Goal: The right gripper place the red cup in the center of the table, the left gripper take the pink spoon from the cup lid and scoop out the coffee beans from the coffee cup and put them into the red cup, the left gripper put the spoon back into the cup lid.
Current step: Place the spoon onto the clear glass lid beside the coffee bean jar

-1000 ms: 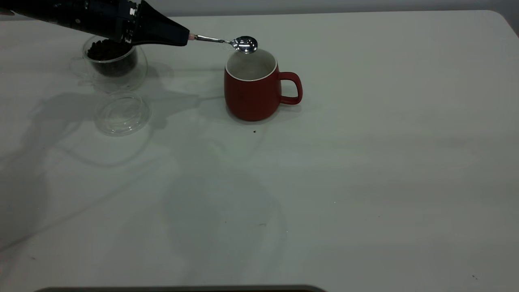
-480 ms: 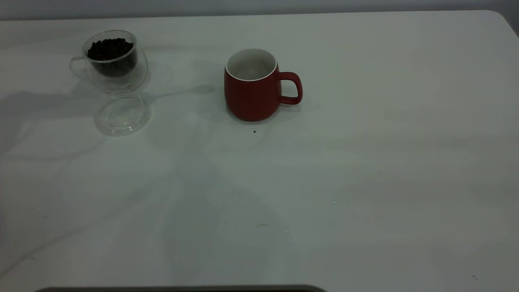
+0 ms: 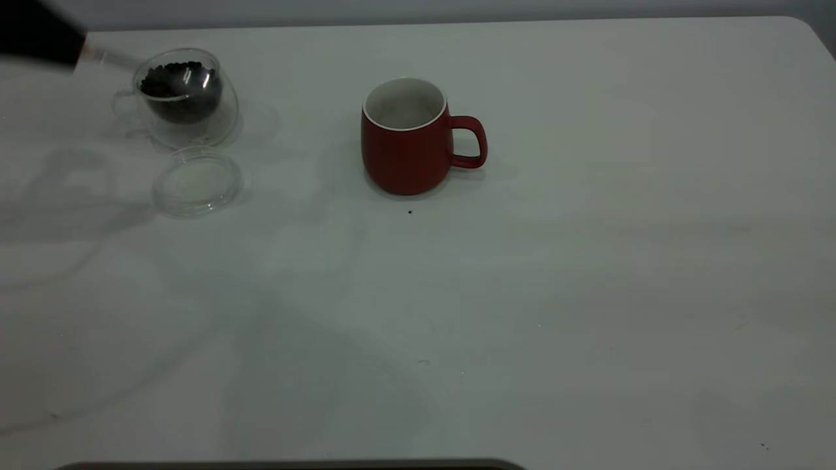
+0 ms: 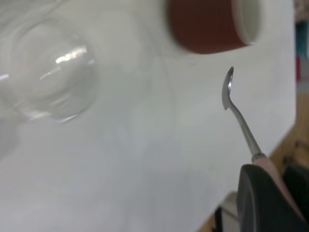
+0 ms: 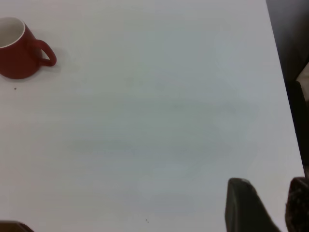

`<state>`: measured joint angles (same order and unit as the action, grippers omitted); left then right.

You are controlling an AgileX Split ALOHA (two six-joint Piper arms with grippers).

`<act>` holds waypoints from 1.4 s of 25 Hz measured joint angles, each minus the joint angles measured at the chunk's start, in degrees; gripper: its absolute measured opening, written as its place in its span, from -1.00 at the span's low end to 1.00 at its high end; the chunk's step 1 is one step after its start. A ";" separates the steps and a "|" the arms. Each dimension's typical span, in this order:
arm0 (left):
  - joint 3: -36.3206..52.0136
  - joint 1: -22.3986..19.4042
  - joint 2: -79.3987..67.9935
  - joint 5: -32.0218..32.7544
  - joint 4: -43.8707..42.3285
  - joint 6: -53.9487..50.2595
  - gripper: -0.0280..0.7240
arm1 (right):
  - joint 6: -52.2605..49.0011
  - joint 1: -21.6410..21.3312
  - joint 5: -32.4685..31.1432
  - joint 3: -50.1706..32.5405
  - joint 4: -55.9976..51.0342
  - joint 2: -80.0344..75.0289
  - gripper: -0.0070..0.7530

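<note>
While the red cup (image 3: 406, 138) stands upright near the middle of the white table (image 3: 588, 261), handle toward the right arm's side, its white interior shows no beans from the exterior view. Left gripper (image 3: 39, 36), seen only as a dark blur at the far left corner, is clamped on the pink handle of the spoon (image 3: 189, 78); the metal bowl of the spoon is in the air, well above the table and clear of the glass coffee cup (image 3: 184, 98). Just in front of that cup lies the clear cup lid (image 3: 197, 181), flat on the table and holding nothing. A single dark speck (image 3: 409, 211) rests near the red cup's base. Right gripper (image 5: 263, 205) is held back over the table's right edge, fingers parted, well apart from the red cup
</note>
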<state>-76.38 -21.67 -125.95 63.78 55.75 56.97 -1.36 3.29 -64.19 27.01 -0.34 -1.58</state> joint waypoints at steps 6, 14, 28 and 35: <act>1.63 -6.59 -4.63 -4.88 4.70 2.18 -0.62 | 0.00 0.00 0.00 0.00 0.00 0.00 -0.35; 1.63 -5.86 -12.45 -8.48 7.80 6.32 -0.62 | 0.00 0.00 0.00 0.00 0.00 0.00 -0.35; 1.63 -4.47 -19.19 -10.08 16.54 13.18 -0.62 | 0.00 0.00 0.00 0.00 0.00 0.00 -0.35; 1.57 -4.40 -19.22 -10.26 16.83 13.46 -0.59 | 0.00 0.00 0.00 0.00 0.00 0.00 -0.35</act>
<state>-74.81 -26.07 -145.17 53.52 72.59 70.43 -1.36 3.29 -64.19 27.01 -0.34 -1.58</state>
